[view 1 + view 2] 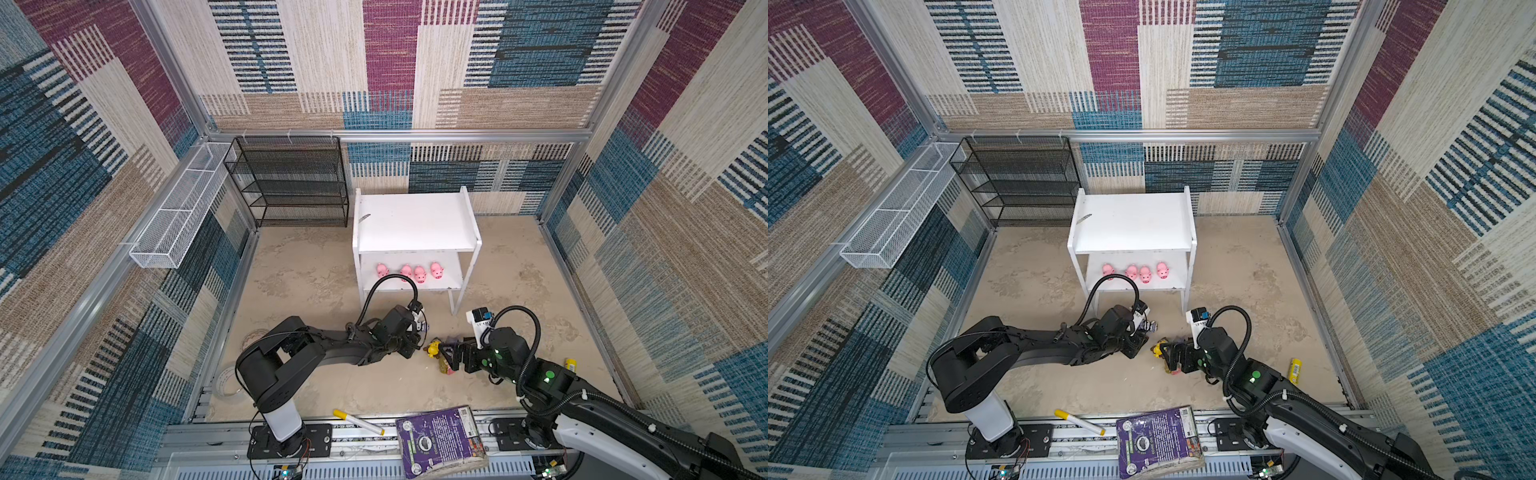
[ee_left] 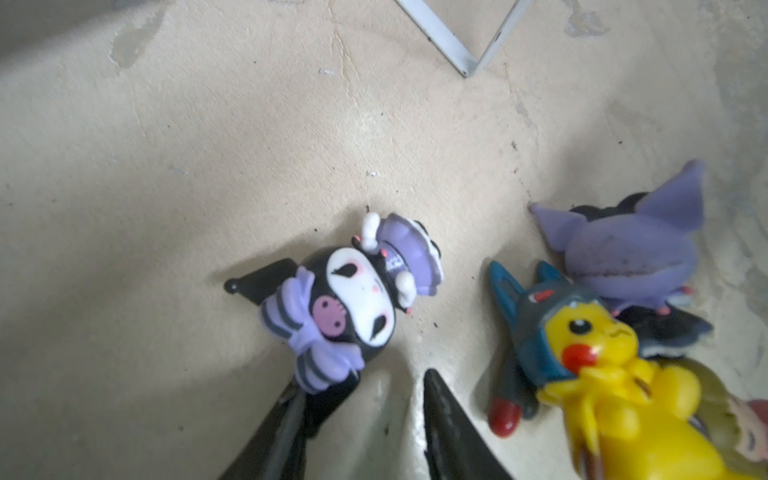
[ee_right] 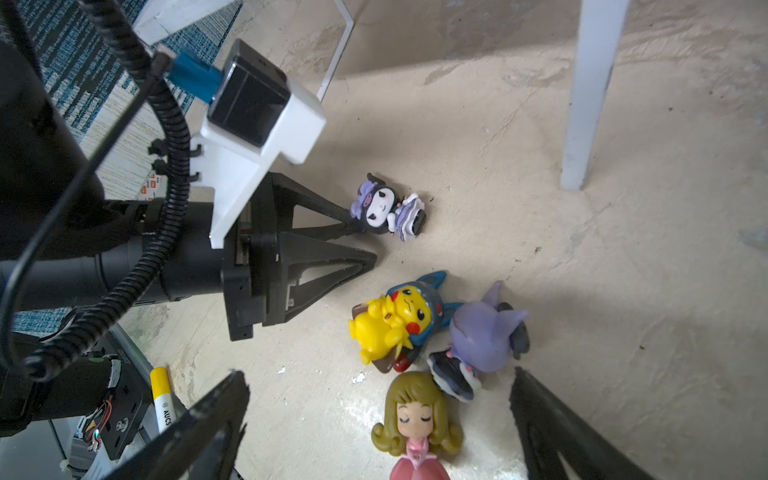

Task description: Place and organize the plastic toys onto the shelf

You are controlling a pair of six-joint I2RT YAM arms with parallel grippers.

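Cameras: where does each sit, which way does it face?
Top views: high above the arm bases, looking down at floor and shelf; both arms show.
Left wrist: on the left arm, looking along its fingers at the black-purple toy.
Right wrist: on the right arm, looking between its fingers at the girl toy; left gripper shows too.
Shared: both wrist views show the yellow toy.

The walls [image 1: 324, 62] have blue, purple and tan striped patches. The floor [image 1: 311, 270] is sandy and blotchy. A black mesh rack [image 1: 291, 183] stands at the back.
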